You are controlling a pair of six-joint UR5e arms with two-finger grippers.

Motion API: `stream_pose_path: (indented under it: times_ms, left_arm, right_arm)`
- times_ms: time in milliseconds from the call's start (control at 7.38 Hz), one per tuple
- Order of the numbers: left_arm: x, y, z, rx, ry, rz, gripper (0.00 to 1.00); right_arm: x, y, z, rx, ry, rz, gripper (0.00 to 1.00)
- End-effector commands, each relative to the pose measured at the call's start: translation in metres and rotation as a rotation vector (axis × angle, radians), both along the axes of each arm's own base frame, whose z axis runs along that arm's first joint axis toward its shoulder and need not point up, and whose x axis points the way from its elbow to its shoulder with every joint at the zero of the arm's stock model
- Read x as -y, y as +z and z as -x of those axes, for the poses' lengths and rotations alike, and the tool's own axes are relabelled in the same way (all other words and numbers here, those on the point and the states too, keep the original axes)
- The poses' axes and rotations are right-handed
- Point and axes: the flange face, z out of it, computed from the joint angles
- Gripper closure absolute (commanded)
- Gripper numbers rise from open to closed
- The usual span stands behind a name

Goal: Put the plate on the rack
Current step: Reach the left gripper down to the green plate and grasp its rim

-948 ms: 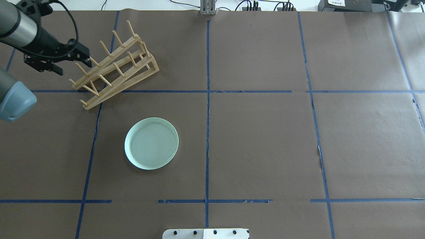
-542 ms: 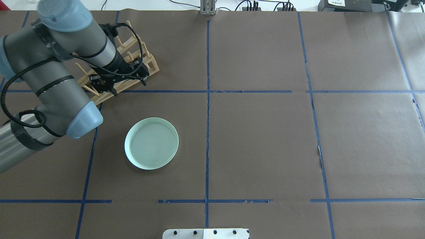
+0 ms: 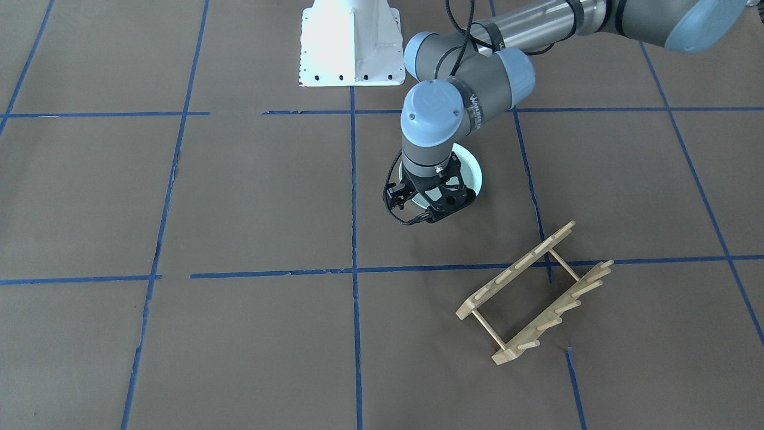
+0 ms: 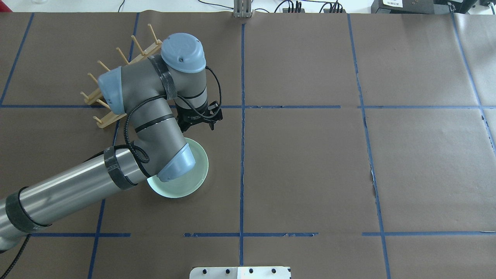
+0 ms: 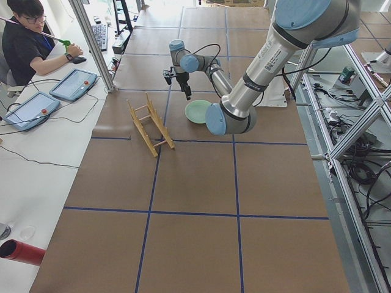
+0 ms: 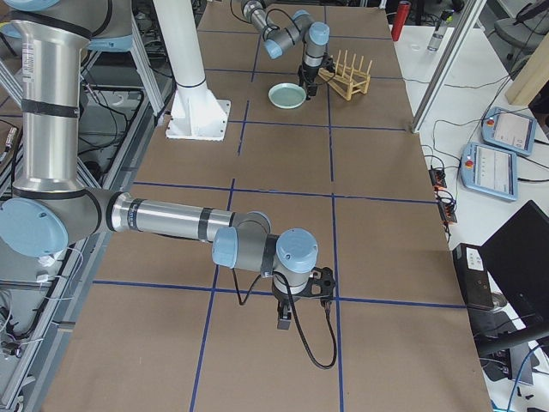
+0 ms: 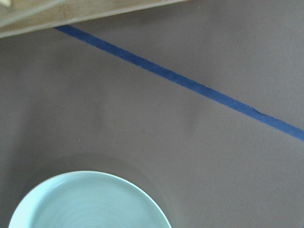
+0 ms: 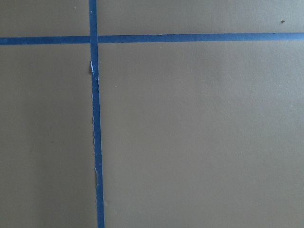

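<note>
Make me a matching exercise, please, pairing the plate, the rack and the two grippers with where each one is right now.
Things:
1. plate
2. rack
3. left gripper
4. right gripper

Places:
A. hangs far from the others, over bare brown paper
B. lies flat on the paper, right side up
C. stands with pegs up, holding nothing
D. hovers by the plate's rim, jaws empty

Pairs: 1-B, 2-C, 3-D, 4-A.
</note>
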Motion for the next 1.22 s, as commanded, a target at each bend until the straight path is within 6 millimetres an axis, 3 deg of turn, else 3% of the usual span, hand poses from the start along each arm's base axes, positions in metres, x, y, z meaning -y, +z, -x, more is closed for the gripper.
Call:
stream_pose_path:
  times_ms: [0,135,1083]
  left_arm:
    - [-0.029,0.010,-0.040,0.060,0.034,-0.021,0.16]
    - [-0.032,0.013,-0.042,0.063,0.038,-0.024,0.34]
    - [-0.042,0.031,-0.046,0.074,0.054,-0.017,0.73]
  right_arm:
    - [0.000,0.000,0.000,0.000,-0.001,0.000,0.00]
    - [0.000,0.000,0.000,0.000,0.001,0.000,0.00]
    - [0.000,0.000,0.000,0.000,-0.001,0.000,0.00]
